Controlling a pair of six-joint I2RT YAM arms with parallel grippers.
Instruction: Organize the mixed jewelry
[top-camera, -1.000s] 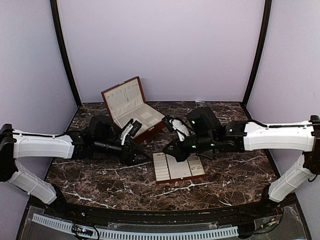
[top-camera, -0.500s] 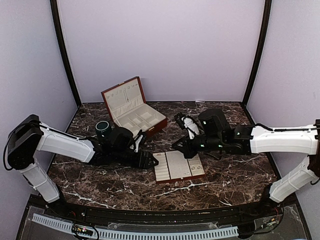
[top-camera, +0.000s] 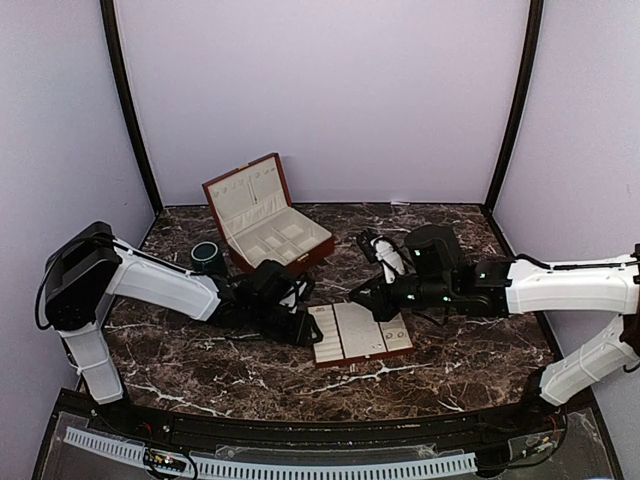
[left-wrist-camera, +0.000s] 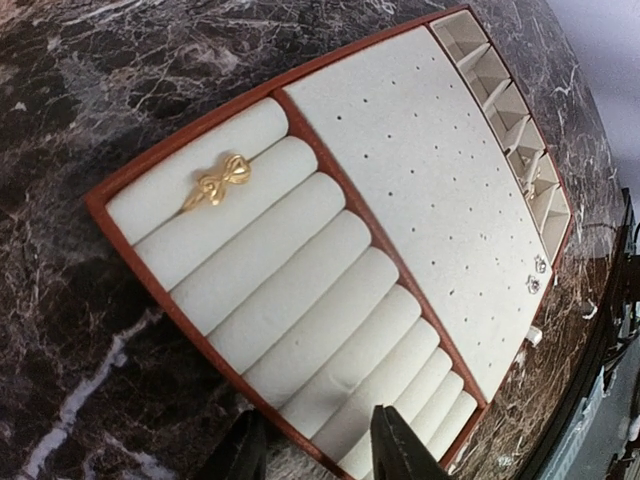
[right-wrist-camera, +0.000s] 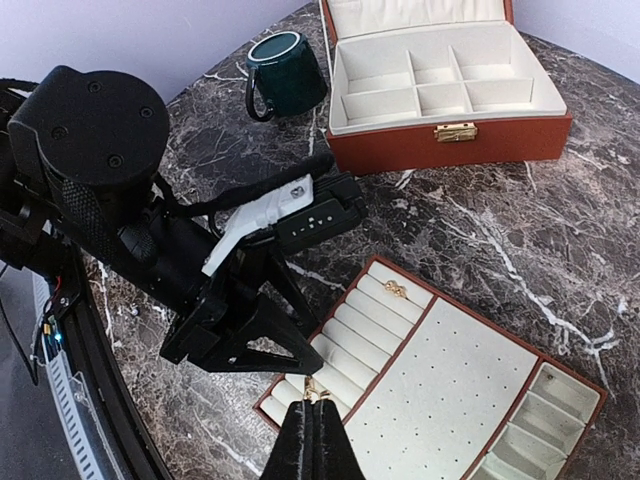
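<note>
right wrist view: the right gripper (right-wrist-camera: 314, 412) is clenched on a tiny gold ring (right-wrist-camera: 316, 390) above the flat cream-lined tray (right-wrist-camera: 450, 390); the left gripper (left-wrist-camera: 320, 442), jaws parted at its rim, could jostle it off aim.

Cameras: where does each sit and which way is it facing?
Top external: above and behind both arms, looking down on them, tray, box, cup.
Left wrist: looks down on the tray's ring rolls; left gripper tips at bottom.
Right wrist: faces the left arm across the tray; right gripper pinches a gold piece.
Shared: all show the tray.
</note>
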